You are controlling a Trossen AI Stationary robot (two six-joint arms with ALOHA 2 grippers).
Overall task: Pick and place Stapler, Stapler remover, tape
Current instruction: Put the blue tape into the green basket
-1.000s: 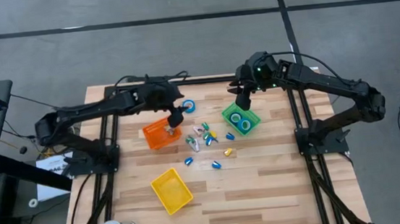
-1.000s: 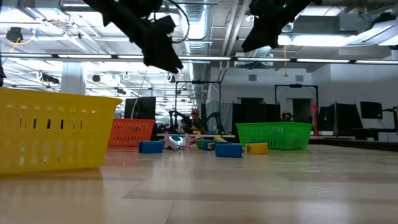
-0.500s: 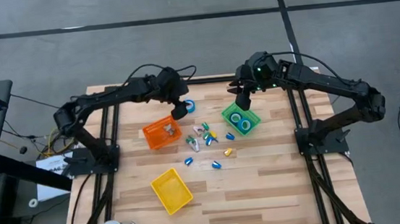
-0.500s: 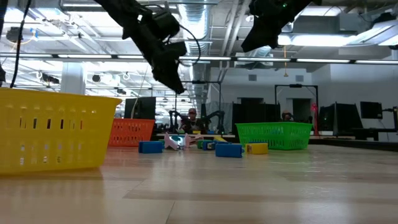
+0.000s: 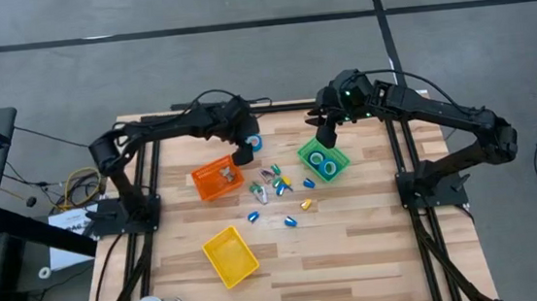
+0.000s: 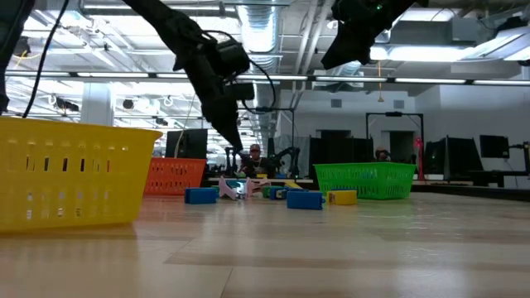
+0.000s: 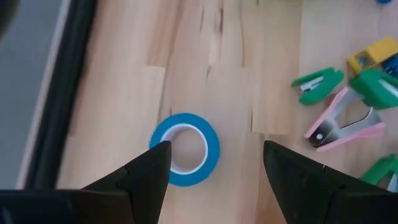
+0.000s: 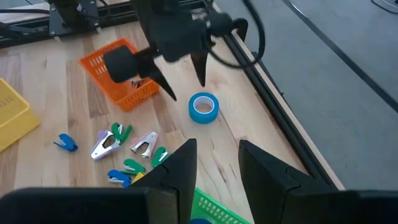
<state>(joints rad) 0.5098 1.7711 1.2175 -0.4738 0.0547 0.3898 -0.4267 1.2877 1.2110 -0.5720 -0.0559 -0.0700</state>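
Note:
One blue tape roll (image 7: 185, 149) lies flat on the wood near the table's far edge (image 5: 253, 142). My left gripper (image 7: 215, 147) hangs open just above it, its fingers slanting down with the roll between and slightly ahead of them; the right wrist view shows it over the roll (image 8: 204, 107). Two more blue rolls (image 5: 324, 161) lie in the green bin (image 5: 306, 152). My right gripper (image 5: 324, 134) waits mostly closed, high over that bin. Small staplers and staple removers (image 5: 276, 182) lie scattered at the table's middle, among them a pink remover (image 7: 345, 124).
An orange bin (image 5: 217, 178) with a few items sits just left of the left gripper. A yellow bin (image 5: 230, 255) stands toward the near edge, with bare wood around it. The table's dark far rail (image 7: 56, 112) runs close behind the loose tape roll.
My left gripper has moved from above the orange bin's right side a little toward the right and far edge, and has come down markedly toward the loose tape roll. Its arm has stretched out farther over the table. The right arm has kept still.

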